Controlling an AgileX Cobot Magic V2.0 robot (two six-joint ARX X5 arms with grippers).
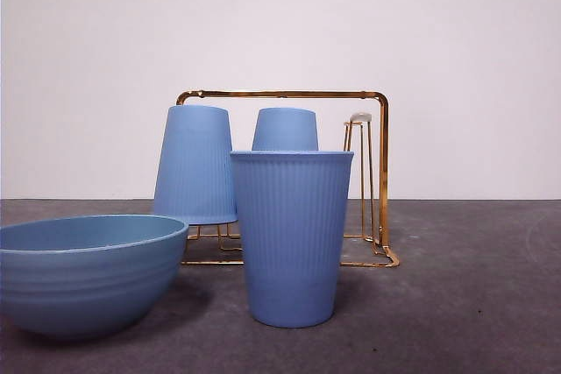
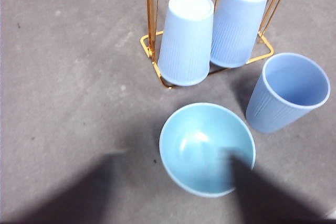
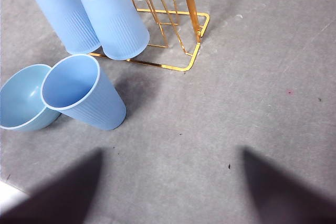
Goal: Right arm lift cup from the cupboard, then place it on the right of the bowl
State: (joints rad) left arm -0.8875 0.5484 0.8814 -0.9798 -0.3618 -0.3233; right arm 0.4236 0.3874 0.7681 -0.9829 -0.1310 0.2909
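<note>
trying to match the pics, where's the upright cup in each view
Front view: upright cup centre, before the rack, right of the bowl.
Left wrist view: at the right edge.
Right wrist view: left of centre, by the bowl.
Shared landmark: the gold rack.

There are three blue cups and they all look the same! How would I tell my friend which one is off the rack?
Find the thin gold wire rack at the back of the dark grey table, where two ribbed light-blue cups hang upside down. In front of it, right of the wide matte blue bowl, stands a third ribbed cup. It alone sits on the table with its mouth up.
</note>
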